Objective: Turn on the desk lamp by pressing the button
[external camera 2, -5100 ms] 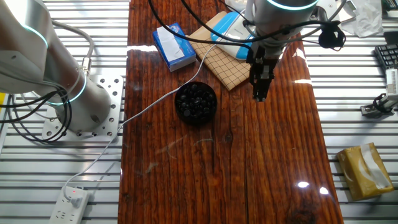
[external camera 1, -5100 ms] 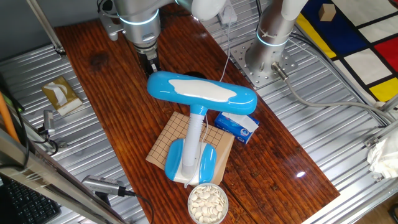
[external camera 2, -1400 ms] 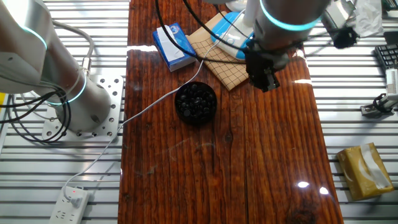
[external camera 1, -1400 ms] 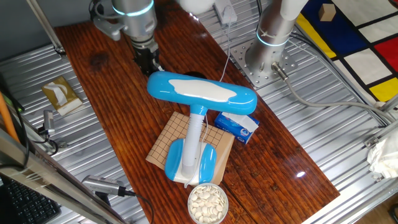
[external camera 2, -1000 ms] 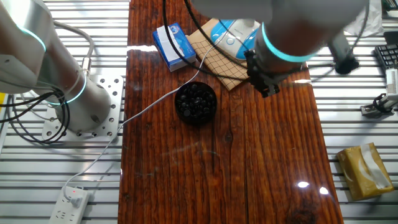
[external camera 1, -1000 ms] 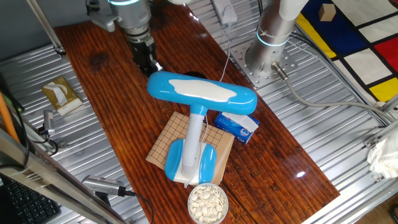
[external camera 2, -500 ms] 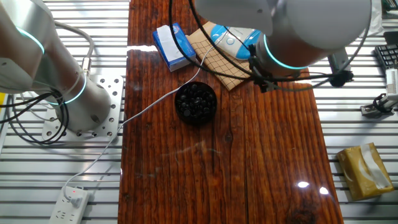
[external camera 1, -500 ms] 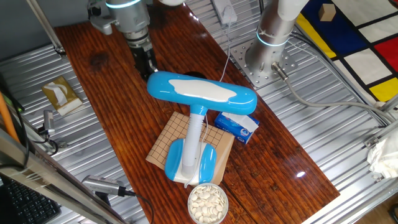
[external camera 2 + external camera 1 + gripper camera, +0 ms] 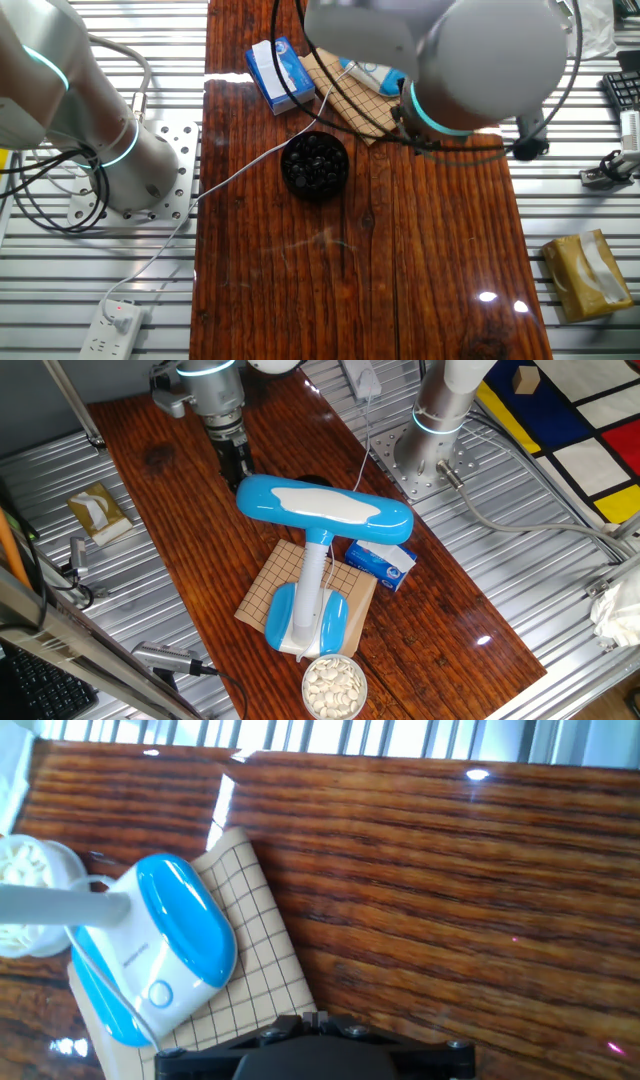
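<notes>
The desk lamp has a sky-blue oval head with a white panel (image 9: 322, 508), a white stem (image 9: 315, 575) and a blue-and-white base (image 9: 305, 620). The base stands on a checkered board. In the hand view the base (image 9: 168, 958) lies at lower left, with a round button (image 9: 158, 992) on its white front. My gripper (image 9: 238, 464) hangs just behind the left end of the lamp head. In the hand view its fingertips (image 9: 322, 1017) touch each other, shut and empty, to the right of the base. In the other fixed view my arm hides the gripper and most of the lamp.
The checkered board (image 9: 262, 588) lies under the lamp. A bowl of white pieces (image 9: 334, 685) stands in front of the base, and a bowl of black pieces (image 9: 315, 163) behind the lamp. A blue-and-white box (image 9: 381, 561) lies beside the lamp. A second arm's base (image 9: 425, 455) stands off the table edge.
My gripper has shifted left and tilted behind the lamp head. In the other fixed view the wrist has turned and now hides the fingers.
</notes>
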{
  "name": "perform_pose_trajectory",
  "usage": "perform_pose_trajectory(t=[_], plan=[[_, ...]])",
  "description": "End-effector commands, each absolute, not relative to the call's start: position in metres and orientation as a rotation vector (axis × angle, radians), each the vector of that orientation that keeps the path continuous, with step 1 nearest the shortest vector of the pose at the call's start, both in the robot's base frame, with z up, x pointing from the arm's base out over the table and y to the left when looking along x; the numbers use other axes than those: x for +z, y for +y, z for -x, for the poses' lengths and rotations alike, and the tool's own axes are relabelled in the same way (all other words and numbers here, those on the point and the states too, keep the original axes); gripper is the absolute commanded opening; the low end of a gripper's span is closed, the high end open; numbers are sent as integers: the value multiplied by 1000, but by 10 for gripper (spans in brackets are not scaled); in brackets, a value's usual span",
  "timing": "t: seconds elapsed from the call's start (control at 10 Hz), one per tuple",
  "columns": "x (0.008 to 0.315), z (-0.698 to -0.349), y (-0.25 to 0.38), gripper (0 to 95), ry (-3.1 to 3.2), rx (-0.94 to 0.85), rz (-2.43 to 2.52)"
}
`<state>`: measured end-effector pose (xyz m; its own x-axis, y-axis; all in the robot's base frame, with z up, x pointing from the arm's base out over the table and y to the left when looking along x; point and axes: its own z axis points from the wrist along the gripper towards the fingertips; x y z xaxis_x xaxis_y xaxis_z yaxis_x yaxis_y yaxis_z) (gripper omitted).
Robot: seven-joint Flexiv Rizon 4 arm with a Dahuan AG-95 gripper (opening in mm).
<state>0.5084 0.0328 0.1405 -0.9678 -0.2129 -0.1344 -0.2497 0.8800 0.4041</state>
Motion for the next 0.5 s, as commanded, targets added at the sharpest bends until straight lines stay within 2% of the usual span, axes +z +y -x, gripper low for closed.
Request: perform_pose_trajectory(t=[0.1, 0.5], plan=[[137, -510, 39, 0, 2960, 665, 341], [132, -511, 41, 0, 2948, 677, 334]])
